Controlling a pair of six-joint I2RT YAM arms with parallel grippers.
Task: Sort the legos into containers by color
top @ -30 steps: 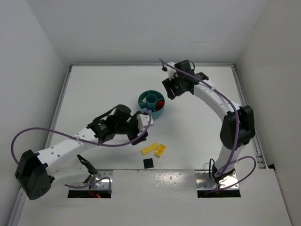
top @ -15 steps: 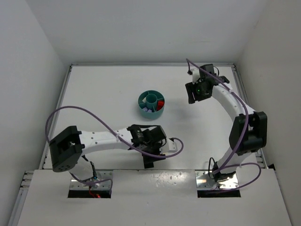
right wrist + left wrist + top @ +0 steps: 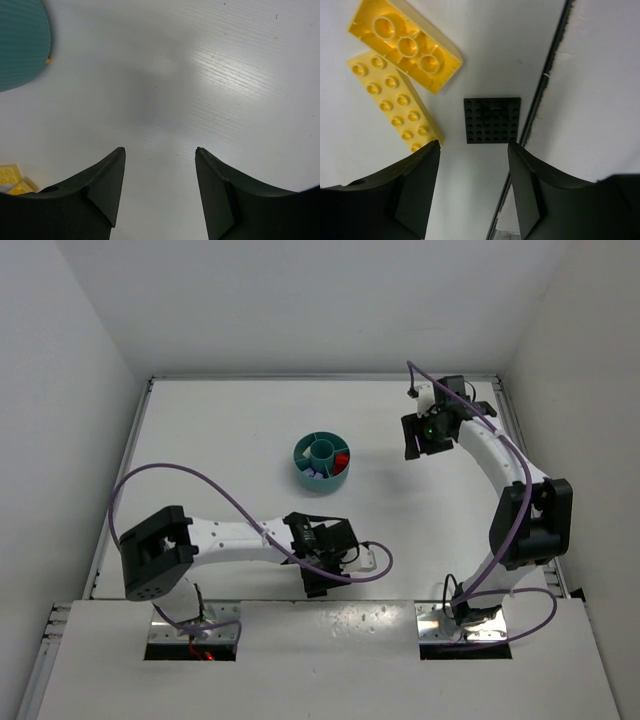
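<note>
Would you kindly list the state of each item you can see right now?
left gripper: open, empty.
right gripper: open, empty.
black plate: flat, studs up.
deeper yellow brick: upside down.
paler yellow brick: studs up.
teal dish: upright, holds red lego.

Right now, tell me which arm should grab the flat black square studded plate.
Left. The left gripper hangs open right above the black plate, lined up between its jaws; the right gripper is far off, by the round teal plastic dish.
</note>
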